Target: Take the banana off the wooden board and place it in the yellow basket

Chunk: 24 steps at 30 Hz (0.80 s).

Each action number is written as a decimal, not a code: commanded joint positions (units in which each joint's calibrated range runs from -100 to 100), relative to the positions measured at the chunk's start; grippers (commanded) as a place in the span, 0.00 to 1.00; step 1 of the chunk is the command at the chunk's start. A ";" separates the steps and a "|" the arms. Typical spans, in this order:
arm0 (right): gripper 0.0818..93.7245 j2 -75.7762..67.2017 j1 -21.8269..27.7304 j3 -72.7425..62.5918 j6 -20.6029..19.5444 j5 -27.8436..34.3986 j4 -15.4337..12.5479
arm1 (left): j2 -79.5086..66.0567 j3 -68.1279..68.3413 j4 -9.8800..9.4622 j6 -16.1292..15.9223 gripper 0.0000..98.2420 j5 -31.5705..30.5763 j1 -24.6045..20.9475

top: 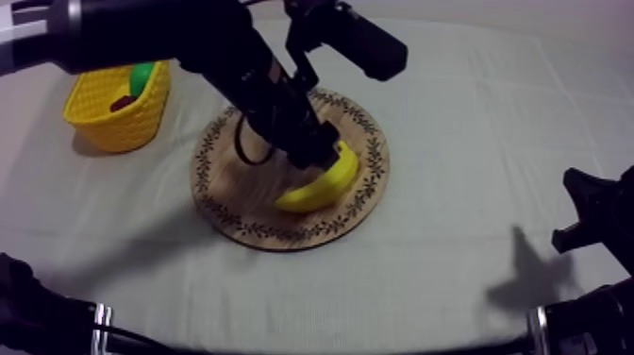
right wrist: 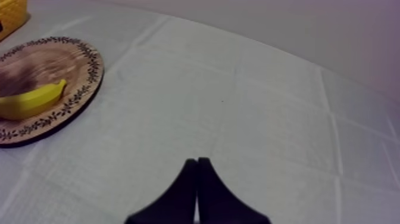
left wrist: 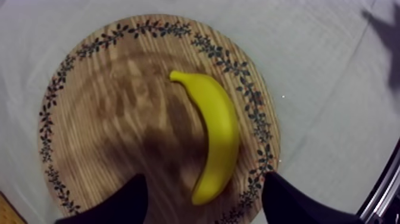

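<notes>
— Where do we have our left gripper (left wrist: 203, 179)?

— Above the round wooden board with the leaf-patterned rim (top: 231, 203). Our left arm stretches from the upper left of the top view down to the yellow toy banana (top: 321, 181).

— Are its fingers on the banana?

— We see them spread apart. In the left wrist view one end of the banana lies between the two black fingers (left wrist: 128, 199), with bare wood showing at either side of it. Nothing touches the banana from above.

— And the banana itself?

— It lies flat on the board, curved, close to the rim on the side away from the yellow woven plastic basket (top: 118, 127).

— Where is that basket?

— At the far left of the table under the grey-white cloth (top: 472, 142), near the board but apart from it. Inside we make out a green toy fruit (top: 141, 76) and a small red fruit (top: 121, 102).

— Our right gripper (right wrist: 197, 162)?

— Raised at the table's right side, over bare cloth. Its fingers lie pressed together as a narrow wedge with nothing between them. The board and banana sit well apart from it.
</notes>
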 commanded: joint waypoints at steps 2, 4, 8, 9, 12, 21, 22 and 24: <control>0.00 0.00 0.00 -0.03 0.00 -0.02 0.00 | 2.54 -1.16 0.18 -0.13 0.71 0.02 0.16; 0.00 0.00 0.00 -0.03 0.00 -0.02 0.00 | 3.98 -1.88 0.26 -0.25 0.71 -0.01 0.23; 0.00 0.00 0.00 -0.03 0.00 -0.02 0.00 | 6.45 -2.70 0.31 -0.72 0.71 0.16 0.39; 0.00 0.00 0.00 -0.03 0.00 -0.02 0.00 | 7.03 -2.89 0.31 -0.80 0.70 0.17 0.43; 0.00 0.00 0.00 -0.03 0.00 -0.02 0.00 | 8.62 -3.53 0.32 -0.93 0.70 0.19 0.54; 0.00 0.00 0.00 -0.03 0.00 -0.02 0.00 | 13.03 -5.95 0.29 -1.09 0.69 0.38 1.07; 0.00 0.00 0.00 -0.03 0.00 -0.02 0.00 | 13.55 -6.24 0.28 -1.08 0.69 0.45 1.11; 0.00 0.00 0.00 -0.03 0.00 -0.02 0.00 | 14.56 -6.81 0.26 -1.16 0.69 0.82 1.15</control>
